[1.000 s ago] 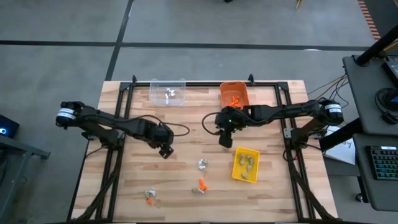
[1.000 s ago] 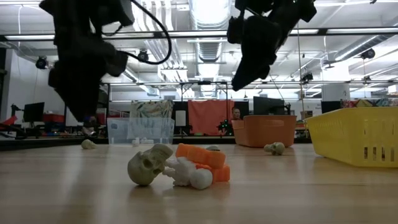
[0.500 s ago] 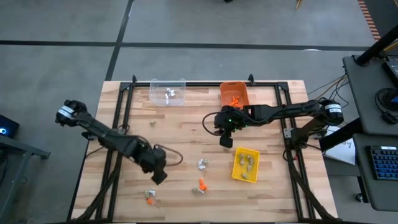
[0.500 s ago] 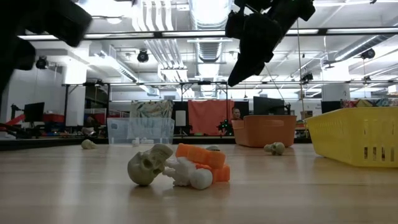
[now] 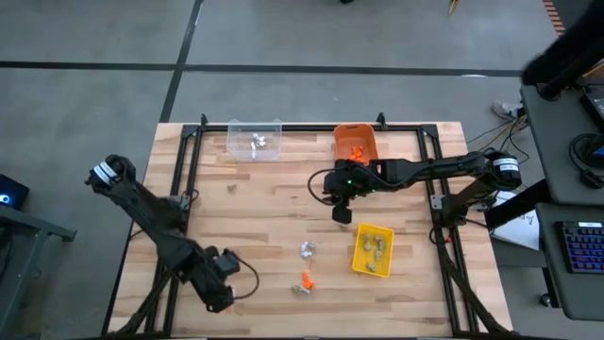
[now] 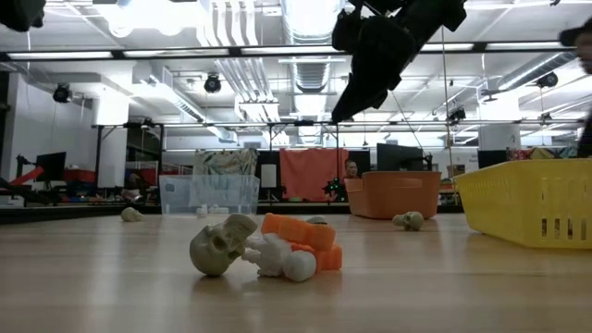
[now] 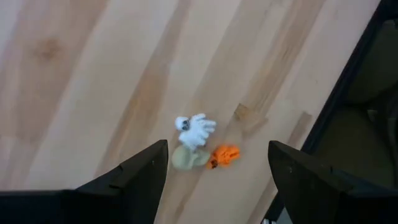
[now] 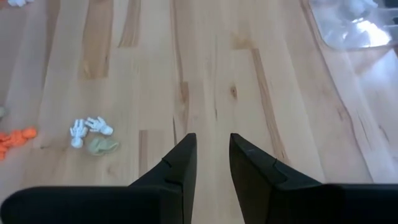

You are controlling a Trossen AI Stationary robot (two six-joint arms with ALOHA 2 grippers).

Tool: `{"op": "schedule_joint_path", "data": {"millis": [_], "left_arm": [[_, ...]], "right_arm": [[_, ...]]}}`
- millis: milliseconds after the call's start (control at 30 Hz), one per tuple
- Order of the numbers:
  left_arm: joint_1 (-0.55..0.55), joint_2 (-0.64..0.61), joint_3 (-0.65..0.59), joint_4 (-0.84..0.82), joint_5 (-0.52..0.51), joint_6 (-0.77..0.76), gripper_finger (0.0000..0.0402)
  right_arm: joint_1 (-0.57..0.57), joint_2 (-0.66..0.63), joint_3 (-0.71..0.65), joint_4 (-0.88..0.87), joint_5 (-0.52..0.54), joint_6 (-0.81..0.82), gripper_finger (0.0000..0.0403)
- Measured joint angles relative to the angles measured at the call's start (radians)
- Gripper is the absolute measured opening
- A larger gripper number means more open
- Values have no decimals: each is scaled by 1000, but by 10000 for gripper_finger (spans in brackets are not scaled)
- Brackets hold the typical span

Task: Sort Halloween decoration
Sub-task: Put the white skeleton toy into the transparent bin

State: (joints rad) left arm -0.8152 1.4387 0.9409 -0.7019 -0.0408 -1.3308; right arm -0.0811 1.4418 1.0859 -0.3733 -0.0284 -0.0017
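Left wrist view: open left tool (image 7: 214, 180) hovers seemingly directly over three clustered trinkets (image 7: 200, 146).

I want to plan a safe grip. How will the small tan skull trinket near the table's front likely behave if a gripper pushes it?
The small tan skull trinket looks rounded, so it may roll. It seems rigid and probably light. It touches the white skeleton trinket, which may shift too.
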Motion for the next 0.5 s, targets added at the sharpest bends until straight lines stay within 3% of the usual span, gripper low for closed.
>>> {"op": "schedule_joint_path", "data": {"millis": [100, 500], "left_arm": [[-4, 62, 4, 34, 28, 3, 259], [-11, 277, 173, -168, 39, 150, 258]], "right_arm": [[0, 0, 0, 13, 0, -9, 87], [0, 0, 2, 16, 1, -12, 77]]}}
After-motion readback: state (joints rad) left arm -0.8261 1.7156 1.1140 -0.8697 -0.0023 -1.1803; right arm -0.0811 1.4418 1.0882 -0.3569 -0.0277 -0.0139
